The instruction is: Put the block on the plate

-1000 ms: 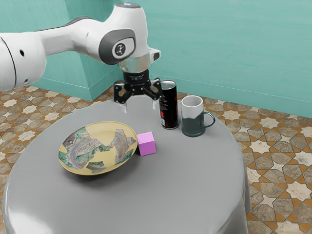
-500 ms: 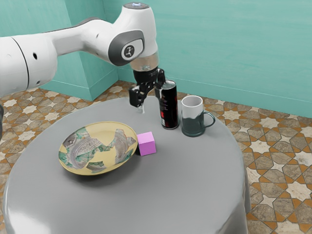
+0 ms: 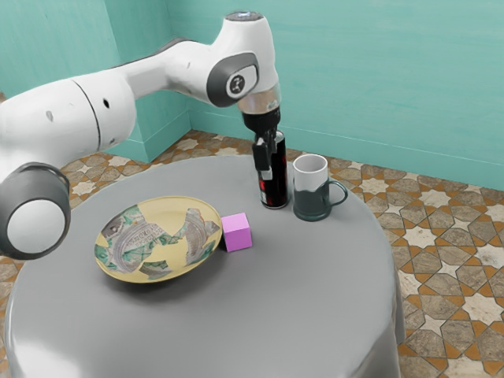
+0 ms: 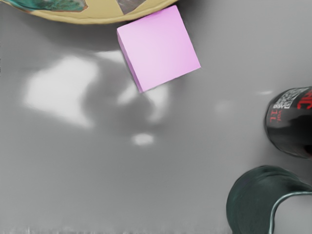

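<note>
Hovering above the bench (image 3: 315,299), the claw (image 3: 264,167) points downward, apparently lining up for the pink block (image 3: 238,235); whether it stands wide or narrow cannot be told. The block rests flat on the bench just beside the patterned plate (image 3: 173,208), whose rim may crowd one side, so a grip across faces clear of it seems wiser. The black can (image 3: 273,191) and mug (image 3: 312,202) stand apart, leaving the block approachable from above.

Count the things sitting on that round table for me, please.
4: the yellow patterned plate, the pink block beside it, and, farther from the plate, the black can next to the green-and-white mug. Something small could hide behind them.
</note>
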You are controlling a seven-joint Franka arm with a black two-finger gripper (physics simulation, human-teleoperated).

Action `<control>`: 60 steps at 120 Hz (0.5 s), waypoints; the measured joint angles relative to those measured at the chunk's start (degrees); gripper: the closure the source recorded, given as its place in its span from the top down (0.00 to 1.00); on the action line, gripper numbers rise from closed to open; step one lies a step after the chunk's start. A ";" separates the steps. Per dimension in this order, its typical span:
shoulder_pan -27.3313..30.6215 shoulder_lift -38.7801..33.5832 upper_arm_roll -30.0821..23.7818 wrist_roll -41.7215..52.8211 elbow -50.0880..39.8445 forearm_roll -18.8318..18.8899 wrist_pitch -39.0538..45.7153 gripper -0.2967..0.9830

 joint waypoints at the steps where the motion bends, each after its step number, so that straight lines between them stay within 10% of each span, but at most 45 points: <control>1: 0.04 0.24 -0.08 -0.38 0.26 0.01 -0.12 0.77; 60: 0.09 -4.92 -0.61 -18.21 -16.38 1.37 8.91 0.77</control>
